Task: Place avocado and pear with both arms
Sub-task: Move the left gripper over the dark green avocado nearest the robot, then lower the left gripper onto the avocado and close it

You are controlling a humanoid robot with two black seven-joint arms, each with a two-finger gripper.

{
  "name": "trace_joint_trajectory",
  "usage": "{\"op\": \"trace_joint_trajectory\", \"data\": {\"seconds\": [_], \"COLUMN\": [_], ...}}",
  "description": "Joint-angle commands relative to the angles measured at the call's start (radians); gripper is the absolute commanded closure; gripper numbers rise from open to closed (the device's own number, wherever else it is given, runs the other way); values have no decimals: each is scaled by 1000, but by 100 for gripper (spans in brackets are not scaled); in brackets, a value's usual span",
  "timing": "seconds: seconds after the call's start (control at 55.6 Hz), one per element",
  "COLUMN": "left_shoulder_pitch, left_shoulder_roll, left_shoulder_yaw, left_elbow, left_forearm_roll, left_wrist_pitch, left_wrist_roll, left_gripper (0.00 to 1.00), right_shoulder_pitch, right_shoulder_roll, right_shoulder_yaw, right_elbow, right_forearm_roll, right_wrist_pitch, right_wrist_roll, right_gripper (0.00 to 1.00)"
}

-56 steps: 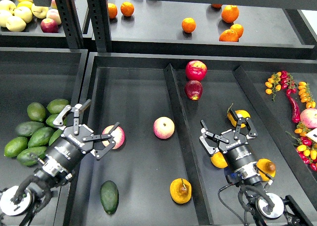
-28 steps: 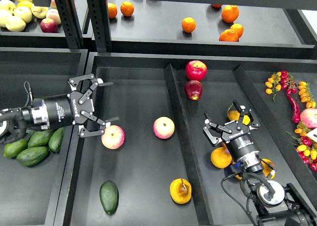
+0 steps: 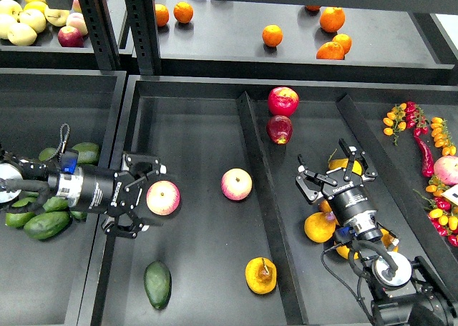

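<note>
The dark green avocado (image 3: pixel 157 284) lies at the front of the middle tray compartment. The yellow-orange pear (image 3: pixel 260 275), with a brown blotch at its stem, lies to its right by the divider. My left gripper (image 3: pixel 144 195) comes in from the left, tilted steeply down, open and empty. Its fingers (image 3: pixel 145 161) stand above and below a pink-yellow apple (image 3: pixel 163 198), well behind the avocado. My right gripper (image 3: pixel 334 173) is open and empty in the right compartment, over a yellow-orange fruit (image 3: pixel 346 166), behind and to the right of the pear.
Bright green avocados (image 3: pixel 44 224) fill the left bin under my left arm. Another apple (image 3: pixel 236 184) and two red apples (image 3: pixel 283 101) lie farther back. A raised divider (image 3: pixel 259 197) splits the tray. More yellow-orange fruit (image 3: pixel 319 226) lies by my right arm; chillies (image 3: pixel 424 151) are at the right.
My left arm has swung lower and now points steeply down, its gripper moving down beside the pink-yellow apple. My right gripper has shifted slightly back and to the right. The avocado and pear have not moved.
</note>
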Motion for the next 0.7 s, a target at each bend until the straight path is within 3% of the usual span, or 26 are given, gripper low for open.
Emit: {"op": "trace_joint_trajectory", "data": {"seconds": [0.0, 0.432, 0.684], "left_shoulder_pitch": [-5, 3, 24], "left_shoulder_roll": [-59, -115, -167], "left_shoulder_yaw": [12, 130, 133], "left_elbow": [47, 119, 196], "left_forearm_roll": [3, 71, 109], "left_wrist_pitch": [0, 0, 0], "left_wrist_roll": [0, 0, 0], "left_gripper": [1, 2, 2], "right_shoulder_pitch": [-1, 4, 4], "right_shoulder_roll": [0, 0, 0], "right_shoulder_yaw": [1, 22, 24], "right_elbow": [-5, -11, -8], "right_forearm_roll": [1, 6, 6], "right_wrist_pitch": [0, 0, 0], "right_wrist_roll": [0, 0, 0], "right_gripper": [0, 0, 0]}}
